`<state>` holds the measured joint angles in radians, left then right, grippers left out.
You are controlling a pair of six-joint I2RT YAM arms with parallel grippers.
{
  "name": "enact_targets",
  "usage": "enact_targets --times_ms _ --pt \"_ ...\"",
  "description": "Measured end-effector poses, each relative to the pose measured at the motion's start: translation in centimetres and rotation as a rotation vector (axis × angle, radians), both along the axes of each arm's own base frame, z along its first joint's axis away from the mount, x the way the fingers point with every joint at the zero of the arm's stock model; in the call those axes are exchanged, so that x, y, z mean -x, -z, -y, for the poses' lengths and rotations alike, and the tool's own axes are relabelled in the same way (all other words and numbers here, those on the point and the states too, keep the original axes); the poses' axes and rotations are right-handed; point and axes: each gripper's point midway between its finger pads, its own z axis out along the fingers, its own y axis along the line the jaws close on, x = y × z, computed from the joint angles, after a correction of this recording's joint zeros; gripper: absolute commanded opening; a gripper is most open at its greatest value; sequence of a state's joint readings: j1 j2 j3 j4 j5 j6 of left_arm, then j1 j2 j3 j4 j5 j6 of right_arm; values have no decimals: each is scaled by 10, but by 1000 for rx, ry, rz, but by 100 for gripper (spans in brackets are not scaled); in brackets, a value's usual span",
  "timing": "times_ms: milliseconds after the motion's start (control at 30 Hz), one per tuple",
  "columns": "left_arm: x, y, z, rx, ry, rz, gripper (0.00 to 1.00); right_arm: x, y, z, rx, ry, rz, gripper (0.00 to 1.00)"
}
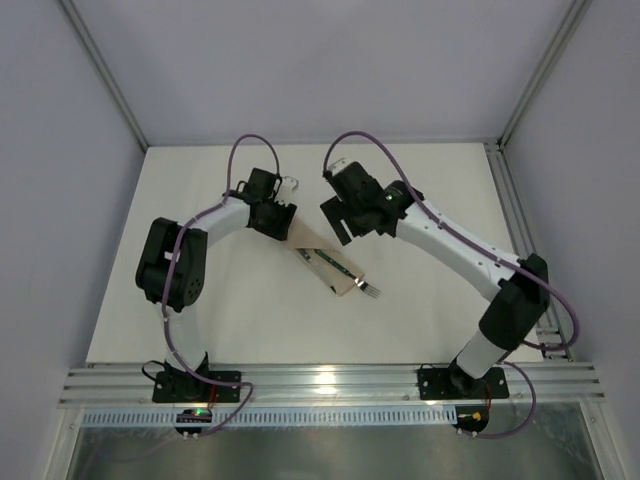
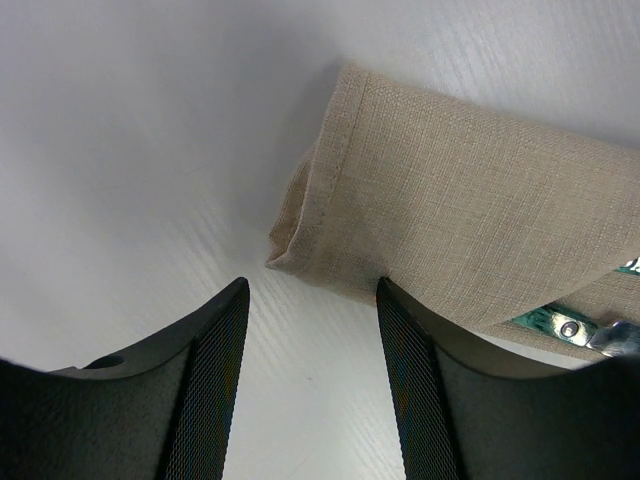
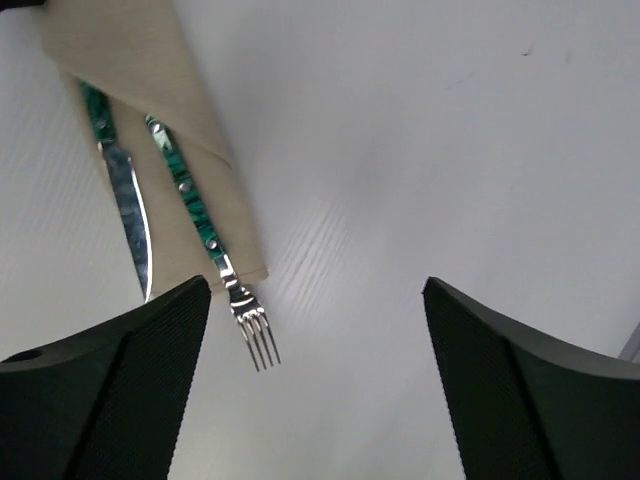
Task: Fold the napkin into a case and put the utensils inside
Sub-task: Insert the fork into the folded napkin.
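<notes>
The napkin lies folded into a narrow beige case (image 1: pixel 322 260) (image 2: pixel 470 210) (image 3: pixel 150 60) in the middle of the table. Both utensils are tucked under its diagonal pocket edge. The fork (image 3: pixel 205 235) has its green handle on the cloth and its tines (image 1: pixel 371 291) sticking out past the end. The knife (image 3: pixel 128 205) lies beside it, blade showing. My left gripper (image 1: pixel 284 222) (image 2: pixel 312 300) is open at the case's far end, holding nothing. My right gripper (image 1: pixel 338 222) (image 3: pixel 318 300) hangs wide open and empty over bare table beside the fork.
The white table (image 1: pixel 250 320) is walled on the left, back and right. An aluminium rail (image 1: pixel 320 380) with both arm bases runs along the near edge. A green handle end (image 2: pixel 552 325) peeks out at the case's edge in the left wrist view.
</notes>
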<state>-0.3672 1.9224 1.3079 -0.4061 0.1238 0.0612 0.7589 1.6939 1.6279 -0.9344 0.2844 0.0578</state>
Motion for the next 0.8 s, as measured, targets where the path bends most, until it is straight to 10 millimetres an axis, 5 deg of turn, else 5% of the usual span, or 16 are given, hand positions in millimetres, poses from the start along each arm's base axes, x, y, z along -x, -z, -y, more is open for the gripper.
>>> enact_targets --times_ms 33,133,200,267,400,467,500,633,800 --pt "0 0 0 0 0 0 56 -1 -6 11 -1 39 56 99" --pt "0 0 0 0 0 0 56 8 -5 49 -20 151 179 99" --pt "0 0 0 0 1 1 55 19 1 68 -88 230 212 54" --pt "0 0 0 1 0 2 55 30 9 85 -152 314 205 25" --pt "-1 0 0 2 0 4 55 45 42 98 -232 500 117 20" --pt "-1 0 0 2 0 4 55 59 74 97 -235 548 24 15" --pt "-1 0 0 2 0 4 55 68 91 98 -225 572 -27 5" --pt "-1 0 0 2 0 4 55 103 142 107 -160 667 -180 4" --pt "1 3 0 0 0 -2 54 119 163 101 -125 724 -241 4"
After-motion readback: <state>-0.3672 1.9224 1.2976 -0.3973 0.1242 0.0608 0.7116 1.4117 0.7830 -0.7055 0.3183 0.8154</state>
